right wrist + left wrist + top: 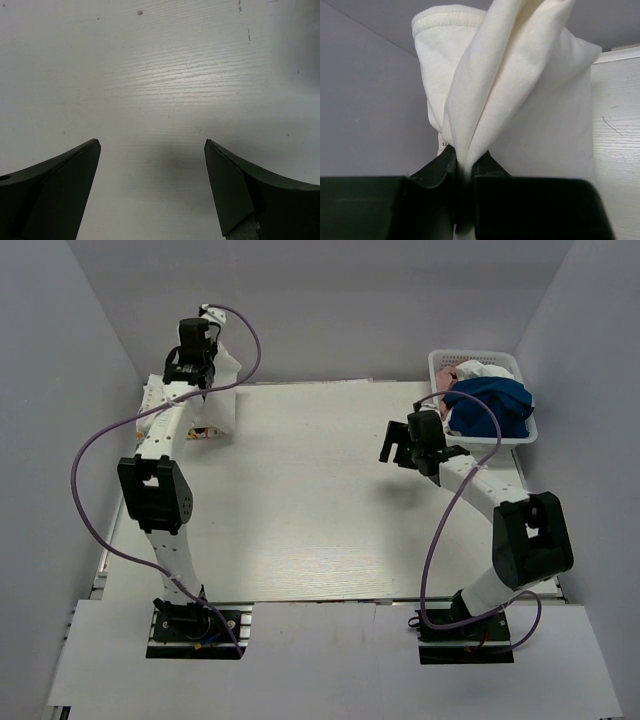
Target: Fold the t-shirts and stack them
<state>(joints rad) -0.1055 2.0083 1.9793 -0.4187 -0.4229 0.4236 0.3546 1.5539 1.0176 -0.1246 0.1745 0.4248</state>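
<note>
So the left hand [464, 170] pinches a white tee [520, 100], cloth dangling below it onto the surface [165, 75], likely to lay it on the stack; right hand [151, 143] gapes empty, probably ready to help; blue tee [490, 405] sits in the basket [470, 354] just beyond it.

The white counter [320, 490] has a fine wood grain. Under the right claw [152, 145] the grain runs side to side, marked by a few small specks and short scratches. A soft patch of reflected light [300, 565] lies on it nearer than both claws, and a similar sheen shows just beyond the right claw's tips. Plain grey-lilac walls close the space in. The left wall [50, 390] stands just outside the left claw [465, 167], the back wall [350, 300] rises behind both claws, and the right wall [590, 360] stands off to the right claw's right. A pale flat board [330, 660] lies across the counter's near edge.
</note>
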